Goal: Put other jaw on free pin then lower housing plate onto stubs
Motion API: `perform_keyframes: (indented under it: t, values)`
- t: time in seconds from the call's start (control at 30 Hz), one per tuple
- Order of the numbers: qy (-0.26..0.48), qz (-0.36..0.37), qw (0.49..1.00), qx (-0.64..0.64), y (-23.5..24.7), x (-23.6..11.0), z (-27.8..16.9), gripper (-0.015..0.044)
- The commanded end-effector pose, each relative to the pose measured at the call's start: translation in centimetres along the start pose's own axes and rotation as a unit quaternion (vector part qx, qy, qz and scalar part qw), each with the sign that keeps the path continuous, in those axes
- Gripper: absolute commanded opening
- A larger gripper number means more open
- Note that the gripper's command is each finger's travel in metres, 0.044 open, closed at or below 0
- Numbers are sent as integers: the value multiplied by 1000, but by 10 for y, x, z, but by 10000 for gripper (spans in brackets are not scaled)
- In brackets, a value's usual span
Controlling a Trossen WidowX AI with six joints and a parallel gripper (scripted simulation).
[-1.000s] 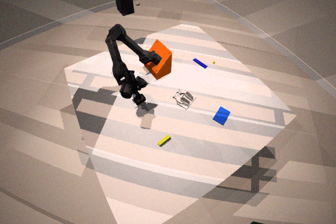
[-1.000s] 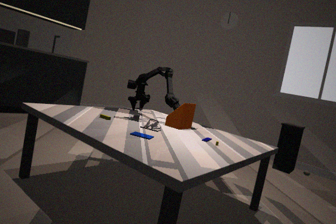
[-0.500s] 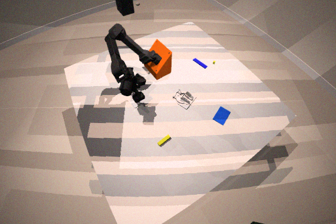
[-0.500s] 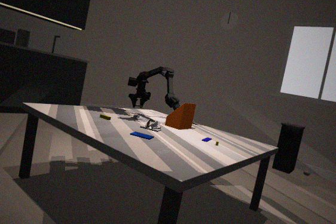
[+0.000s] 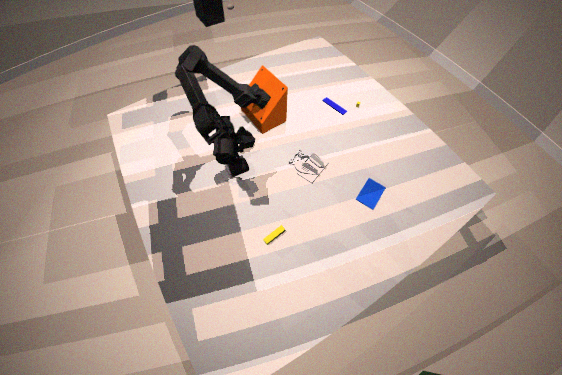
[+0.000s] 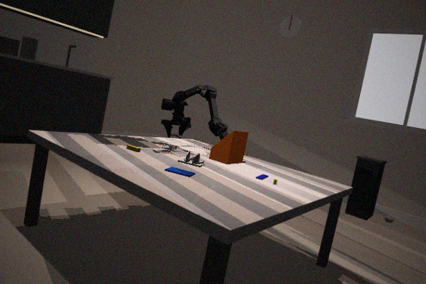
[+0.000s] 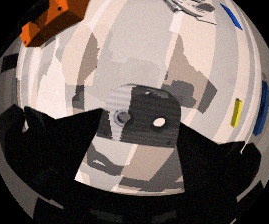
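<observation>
Housing plate (image 7: 146, 131) with two round holes, gripped between the widely spread fingers of the gripper (image 6: 176, 135) (image 7: 139, 119) above the table (image 5: 320, 253) (image 6: 129, 179) (image 7: 130, 65).
Wrist view shows the holes; the exterior view instead shows upright jaws on the mechanism (image 5: 308, 166) (image 6: 192, 160) (image 7: 197, 9).

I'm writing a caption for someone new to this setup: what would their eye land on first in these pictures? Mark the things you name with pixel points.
Probably the bright orange wedge-shaped block (image 5: 276, 103) (image 6: 232, 150) (image 7: 60, 19), standing on the table (image 5: 310, 273) (image 6: 212, 207) at the black arm's base. Next, the black arm itself, arching up and over, its claw (image 6: 176, 135) (image 7: 139, 119) holding a ridged plate (image 7: 152, 112) with two round holes above the tabletop.
</observation>
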State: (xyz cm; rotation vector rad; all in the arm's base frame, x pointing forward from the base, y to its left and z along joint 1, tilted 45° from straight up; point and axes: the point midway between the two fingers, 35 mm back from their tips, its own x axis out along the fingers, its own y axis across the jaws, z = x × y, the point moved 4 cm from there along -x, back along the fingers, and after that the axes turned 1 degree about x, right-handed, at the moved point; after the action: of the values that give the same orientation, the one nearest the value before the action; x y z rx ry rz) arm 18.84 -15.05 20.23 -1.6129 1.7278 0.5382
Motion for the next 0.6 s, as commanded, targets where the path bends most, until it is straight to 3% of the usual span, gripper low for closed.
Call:
perform_keyframes:
  t: [0.0, 0.57]
  values:
    - [-4, 0, 1000, 31, -9, 2, 12, 351]
    - [-19, 8, 989, 147, -33, 6, 61, 351]
